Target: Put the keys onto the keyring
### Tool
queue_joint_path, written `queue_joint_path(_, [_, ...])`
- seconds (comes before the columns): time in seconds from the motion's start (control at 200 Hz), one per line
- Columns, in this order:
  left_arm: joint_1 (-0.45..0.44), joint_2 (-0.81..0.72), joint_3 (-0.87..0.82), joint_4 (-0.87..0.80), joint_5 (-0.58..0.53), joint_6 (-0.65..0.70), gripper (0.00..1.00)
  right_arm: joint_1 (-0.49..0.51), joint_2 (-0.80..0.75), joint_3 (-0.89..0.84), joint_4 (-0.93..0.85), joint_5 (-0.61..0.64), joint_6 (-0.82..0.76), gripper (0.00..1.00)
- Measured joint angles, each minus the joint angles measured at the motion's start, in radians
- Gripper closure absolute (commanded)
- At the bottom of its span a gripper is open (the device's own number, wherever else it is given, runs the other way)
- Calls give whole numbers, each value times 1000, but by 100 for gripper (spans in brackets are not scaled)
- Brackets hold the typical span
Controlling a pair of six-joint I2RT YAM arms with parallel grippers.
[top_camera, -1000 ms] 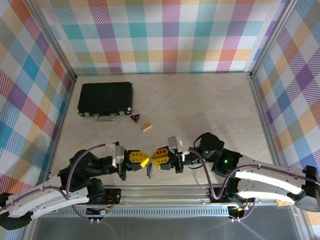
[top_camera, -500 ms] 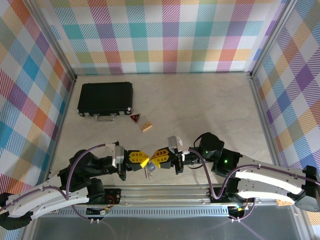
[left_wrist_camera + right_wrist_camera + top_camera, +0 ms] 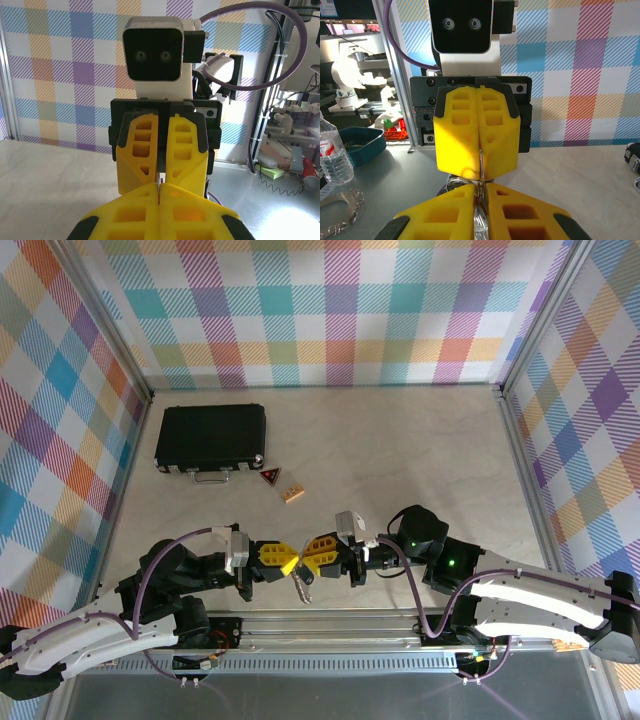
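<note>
1. Looking top-down: left gripper (image 3: pixel 290 564) and right gripper (image 3: pixel 309 560) sit tip to tip, keys (image 3: pixel 303 586) dangling just below.
2. Left wrist: left gripper (image 3: pixel 159 190) squeezed closed, can't tell on what.
3. Right wrist: right gripper (image 3: pixel 481 188) clamped on the keys (image 3: pixel 478 220).

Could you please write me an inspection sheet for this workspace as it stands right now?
Surface: pale marbled tabletop, flat, no spills seen.
Job's things: bunch of silver-grey metal keys hangs below the meeting fingertips.
Clutter: black rectangular case far left; red-and-black triangular tag and tan wooden block beside it, apart from the arms.
Grippers: left gripper jaws shut; right gripper jaws shut on the keys; tip to tip.
Cables: purple cables loop along both arms, off the keys.
Surroundings: multicoloured checked walls; metal rail at the near edge.
</note>
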Motion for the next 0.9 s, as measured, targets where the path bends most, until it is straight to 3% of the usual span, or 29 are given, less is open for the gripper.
queue_joint_path(0.15, [0,0,0,0,0,0,100,0,0,0,0,0,11,100])
queue_joint_path(0.38, [0,0,0,-16,-5,0,100,0,0,9,-32,7,7,100])
queue_joint_path(0.425, [0,0,2,-30,-8,0,92,0,0,19,-59,10,5,100])
queue_joint_path(0.625, [0,29,72,-177,-41,5,70,2,40,189,-352,40,-79,100])
queue_joint_path(0.895, [0,43,187,-405,-91,26,70,2,140,493,-732,77,-209,100])
